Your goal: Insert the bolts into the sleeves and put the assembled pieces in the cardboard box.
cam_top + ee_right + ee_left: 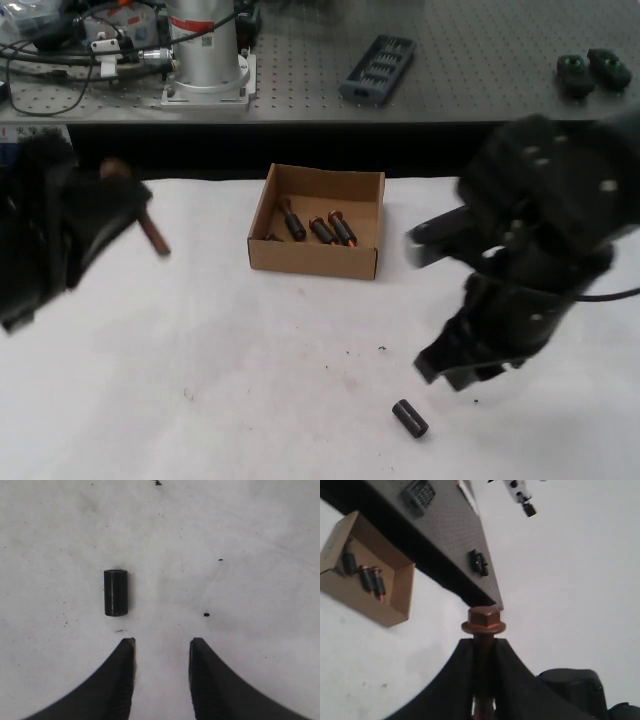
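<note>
White table (250, 350), brown cardboard box (312, 258). Left of the box, my left tool (484, 642) pinches a copper hex bolt (483, 621); front-right, my spread right tool (162, 642) hovers by a black cylindrical sleeve (116, 592).

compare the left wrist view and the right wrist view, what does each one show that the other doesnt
Left wrist view, not the right: the left gripper shut on a copper-coloured hex bolt, and farther off the cardboard box with assembled pieces inside.
Right wrist view, not the left: the right gripper open, with a black sleeve lying on its side ahead of one finger, not between the two.
Both: the white cloth covering the bench.
</note>
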You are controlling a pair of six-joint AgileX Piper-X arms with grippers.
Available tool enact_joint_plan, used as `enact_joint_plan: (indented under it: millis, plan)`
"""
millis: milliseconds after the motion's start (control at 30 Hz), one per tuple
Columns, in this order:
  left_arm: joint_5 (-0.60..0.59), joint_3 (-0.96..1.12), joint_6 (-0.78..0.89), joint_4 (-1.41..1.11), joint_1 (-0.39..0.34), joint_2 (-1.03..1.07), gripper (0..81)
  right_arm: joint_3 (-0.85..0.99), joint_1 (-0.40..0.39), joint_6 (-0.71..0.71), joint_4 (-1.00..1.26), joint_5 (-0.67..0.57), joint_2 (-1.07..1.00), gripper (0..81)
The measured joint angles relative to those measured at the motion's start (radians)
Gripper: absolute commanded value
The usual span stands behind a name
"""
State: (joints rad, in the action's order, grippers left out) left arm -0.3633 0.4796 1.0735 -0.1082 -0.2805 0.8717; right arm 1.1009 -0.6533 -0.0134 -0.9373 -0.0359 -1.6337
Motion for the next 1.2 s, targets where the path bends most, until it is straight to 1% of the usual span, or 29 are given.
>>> enact_joint_plan:
  millis: [133, 333, 567, 667, 1067, 1133, 1200]
  plan:
    - [-0.011, -0.003, 0.000, 0.108, 0.001, -0.002, 0.6, 0.049, -0.033, -0.005, 0.001, 0.002, -0.069, 27.7]
    - [0.026, -0.002, -0.003, 0.249, 0.001, 0.047, 0.6, 0.078, -0.067, -0.007, -0.002, 0.002, -0.143, 27.7]
    - [0.022, -0.002, -0.007, 0.216, 0.001, 0.125, 0.6, 0.085, -0.075, -0.009, -0.004, 0.004, -0.191, 27.7]
    - [-0.008, -0.002, -0.010, 0.187, 0.001, 0.169, 0.6, 0.085, -0.078, -0.009, 0.003, 0.007, -0.201, 27.7]
    - [-0.041, -0.002, -0.010, 0.179, 0.001, 0.175, 0.6, 0.086, -0.080, -0.009, 0.030, -0.009, -0.264, 27.7]
    - [-0.044, -0.002, -0.010, 0.179, 0.001, 0.175, 0.6, 0.088, -0.080, -0.009, 0.030, -0.009, -0.272, 26.3]
    - [-0.045, -0.002, -0.010, 0.179, 0.001, 0.175, 0.6, 0.090, -0.080, -0.009, 0.030, -0.009, -0.275, 22.4]
